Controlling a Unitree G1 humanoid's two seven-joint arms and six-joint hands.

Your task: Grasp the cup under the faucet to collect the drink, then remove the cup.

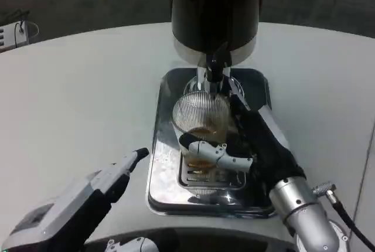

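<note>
Standing upright on the grille of the shiny drip tray [158, 164], the ribbed glass cup [200, 114] sits directly below the faucet [214, 71] of the dark dispenser [214, 6], with a little amber drink gathered in its bottom. Its long axis runs straight up and down, so any lift-out has to clear the spout just above its rim; drawing it toward the robot first looks the safer path.

The right hand [237, 149] is the nearer one by far. It reaches in from the right side of the tray, its black palm beside the cup and its white fingers [214, 151] reaching across the cup's near side at the lower part of the wall. They look spread around the glass rather than clamped on it, though the far side of the hand is hidden behind the cup.

The left hand [114, 179] is held above the white table [76, 99], left of the tray and well apart from the cup. Its fingers lie extended, pointing toward the tray, holding nothing.
</note>
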